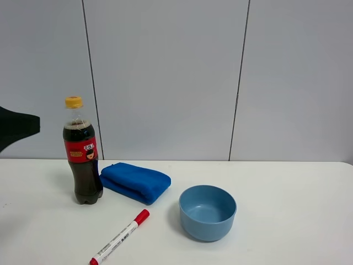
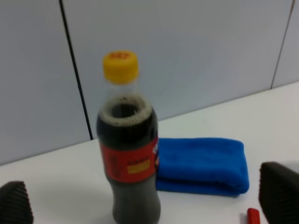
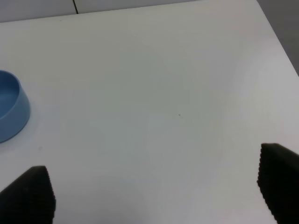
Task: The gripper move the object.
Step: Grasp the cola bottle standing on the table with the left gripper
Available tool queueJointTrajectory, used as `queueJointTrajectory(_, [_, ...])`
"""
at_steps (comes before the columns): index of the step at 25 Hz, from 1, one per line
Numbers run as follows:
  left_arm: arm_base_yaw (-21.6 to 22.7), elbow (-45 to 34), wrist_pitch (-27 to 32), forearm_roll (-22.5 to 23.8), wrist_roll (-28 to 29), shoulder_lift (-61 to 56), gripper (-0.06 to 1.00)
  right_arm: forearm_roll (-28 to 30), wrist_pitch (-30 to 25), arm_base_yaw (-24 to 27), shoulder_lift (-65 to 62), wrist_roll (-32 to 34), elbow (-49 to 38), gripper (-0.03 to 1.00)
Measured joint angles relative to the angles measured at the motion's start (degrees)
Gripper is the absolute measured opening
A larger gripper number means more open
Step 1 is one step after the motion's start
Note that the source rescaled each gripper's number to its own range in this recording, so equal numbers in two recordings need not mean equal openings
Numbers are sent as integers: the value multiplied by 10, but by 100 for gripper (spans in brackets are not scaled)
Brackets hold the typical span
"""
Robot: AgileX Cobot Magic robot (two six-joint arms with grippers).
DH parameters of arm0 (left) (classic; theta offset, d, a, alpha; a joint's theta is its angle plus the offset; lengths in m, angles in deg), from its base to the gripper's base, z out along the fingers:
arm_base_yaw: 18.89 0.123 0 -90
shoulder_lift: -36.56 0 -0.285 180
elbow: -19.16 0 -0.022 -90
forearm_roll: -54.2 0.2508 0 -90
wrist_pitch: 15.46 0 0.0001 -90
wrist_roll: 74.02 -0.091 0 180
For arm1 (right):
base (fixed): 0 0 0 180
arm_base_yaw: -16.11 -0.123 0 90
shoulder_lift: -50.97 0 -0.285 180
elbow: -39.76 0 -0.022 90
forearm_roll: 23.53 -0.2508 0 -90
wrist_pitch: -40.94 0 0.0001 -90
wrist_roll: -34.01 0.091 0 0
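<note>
The cola bottle (image 1: 83,154) stands upright on the white table at the left, with a yellow cap and red label. It also shows in the left wrist view (image 2: 127,149), centred between the two black fingertips (image 2: 16,203). My left gripper (image 2: 147,200) is open, level with the bottle and short of it; only a black tip of that arm (image 1: 16,128) shows at the left edge of the high view. My right gripper (image 3: 154,191) is open and empty above bare table.
A folded blue cloth (image 1: 135,181) lies right of the bottle. A red-capped white marker (image 1: 120,236) lies in front. A light blue bowl (image 1: 207,212) stands mid-table, also in the right wrist view (image 3: 9,112). A grey panelled wall is behind.
</note>
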Motion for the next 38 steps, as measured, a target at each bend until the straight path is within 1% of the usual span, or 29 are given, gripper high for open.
queueJointTrajectory(3, [-12, 0, -49, 5, 1, 61, 100, 0, 0, 0, 0, 0, 0, 100])
queueJointTrajectory(6, [-14, 0, -100, 30, 5, 111, 100, 0, 0, 0, 0, 0, 0, 100])
queueJointTrajectory(9, [-14, 0, -139, 46, 21, 149, 100, 0, 0, 0, 0, 0, 0, 100])
queueJointTrajectory(12, [-14, 0, -170, 49, 51, 184, 100, 0, 0, 0, 0, 0, 0, 100])
queueJointTrajectory(19, [-14, 0, -248, 49, 93, 265, 100, 0, 0, 0, 0, 0, 0, 100])
queueJointTrajectory(31, [-14, 1, -389, 49, 100, 385, 100, 0, 0, 0, 0, 0, 0, 100])
queueJointTrajectory(38, [-14, 0, -435, 49, 144, 428, 100, 0, 0, 0, 0, 0, 0, 100])
